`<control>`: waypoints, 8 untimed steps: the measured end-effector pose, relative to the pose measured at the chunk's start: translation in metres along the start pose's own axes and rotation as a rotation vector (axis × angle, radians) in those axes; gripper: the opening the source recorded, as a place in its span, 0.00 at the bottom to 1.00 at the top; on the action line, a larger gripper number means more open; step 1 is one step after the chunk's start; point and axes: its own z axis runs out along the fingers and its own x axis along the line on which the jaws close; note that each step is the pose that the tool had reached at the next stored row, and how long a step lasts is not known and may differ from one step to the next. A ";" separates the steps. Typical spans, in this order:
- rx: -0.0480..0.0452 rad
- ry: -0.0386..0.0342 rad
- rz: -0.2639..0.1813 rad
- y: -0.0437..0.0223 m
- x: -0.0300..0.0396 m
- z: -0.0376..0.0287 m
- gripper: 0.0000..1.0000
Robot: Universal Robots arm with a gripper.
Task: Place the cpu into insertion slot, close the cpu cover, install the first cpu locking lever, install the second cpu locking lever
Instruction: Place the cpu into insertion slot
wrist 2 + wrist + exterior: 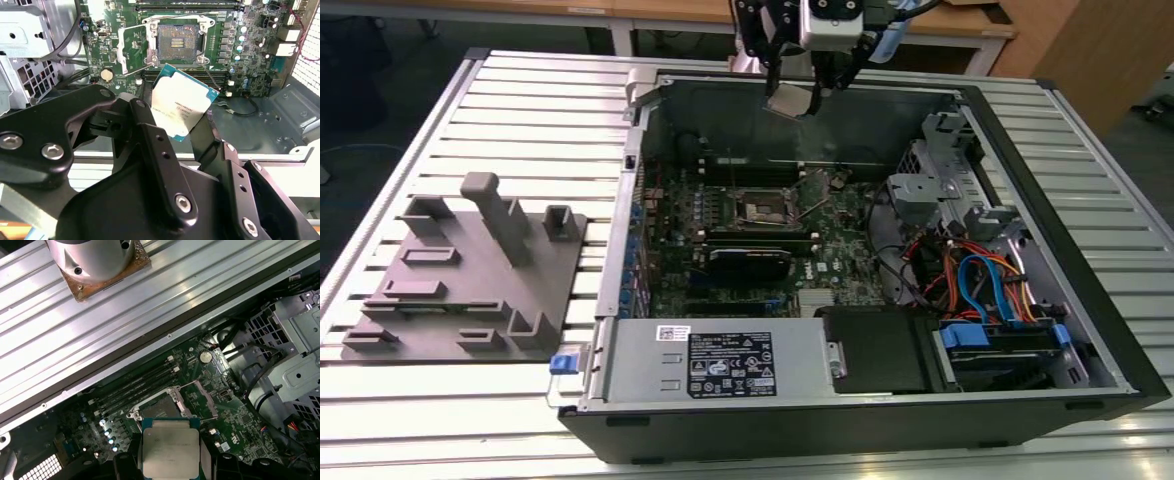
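- One gripper [795, 92] hangs above the far wall of the open case [854, 432], high over the board [843, 252]. Its two black fingers [143, 114] are closed on opposite edges of the cpu [184, 102], and nothing else is between them.
- From the gripper, the slot [180, 42] lies lower and further into the case, near the middle of the board. In the exterior view it is below the chip and a little to that view's left.
- In both wrist views the edges of the chip are turned against the edges of the slot, so the two squares are not lined up. In the exterior view the chip hangs tilted, not flat.
- The cpu is a flat square with a plain silver-grey face, some small print and a thin green rim.
- The slot is bare, with its dark pin field uncovered. The cover [131, 47], a thin silver frame, is swung aside just beside it.
- The case rests on a ribbed metal counter [520, 110].
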 end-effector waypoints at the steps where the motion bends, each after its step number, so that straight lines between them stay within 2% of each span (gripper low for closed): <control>1: -0.0001 0.0000 0.000 0.0000 0.0000 0.0000 0.54; 5: -0.0001 -0.0001 0.001 0.0000 0.0000 0.0000 0.54; 8: -0.0005 -0.0019 0.021 0.0000 0.0000 0.0002 0.54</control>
